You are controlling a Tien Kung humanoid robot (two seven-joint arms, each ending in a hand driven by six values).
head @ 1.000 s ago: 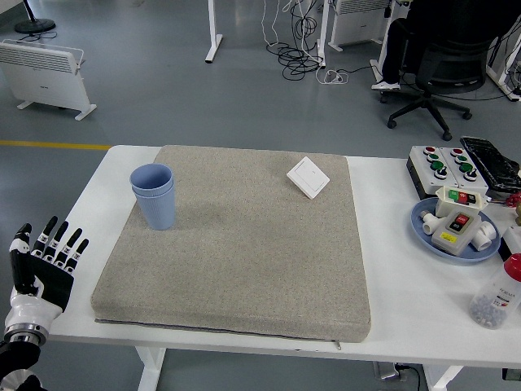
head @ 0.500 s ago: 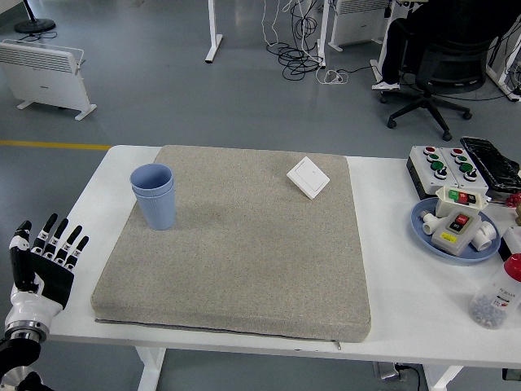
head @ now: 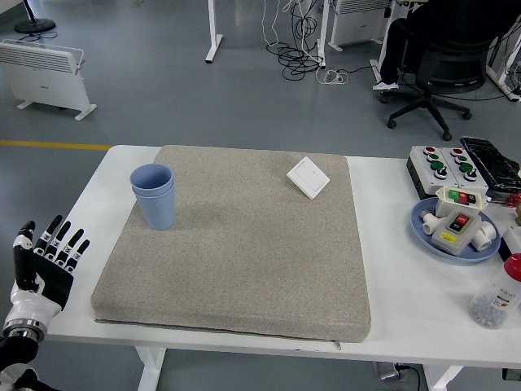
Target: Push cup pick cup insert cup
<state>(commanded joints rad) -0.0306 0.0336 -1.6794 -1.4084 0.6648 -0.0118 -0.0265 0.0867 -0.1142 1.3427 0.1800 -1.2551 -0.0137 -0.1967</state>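
Note:
Two light blue cups [head: 154,196] stand upright, one nested inside the other, on the left part of the grey mat [head: 236,244]. My left hand [head: 45,259] hovers at the table's near left corner, well below and left of the cups, fingers spread and holding nothing. No right hand shows in the head view.
A white square switch plate [head: 308,177] lies on the mat's far right. To the right of the mat sit a button box [head: 444,167], a blue plate [head: 424,229] with switch parts and a small bottle [head: 496,294] with a red cap.
My left hand has hardly moved. The cups stay still.

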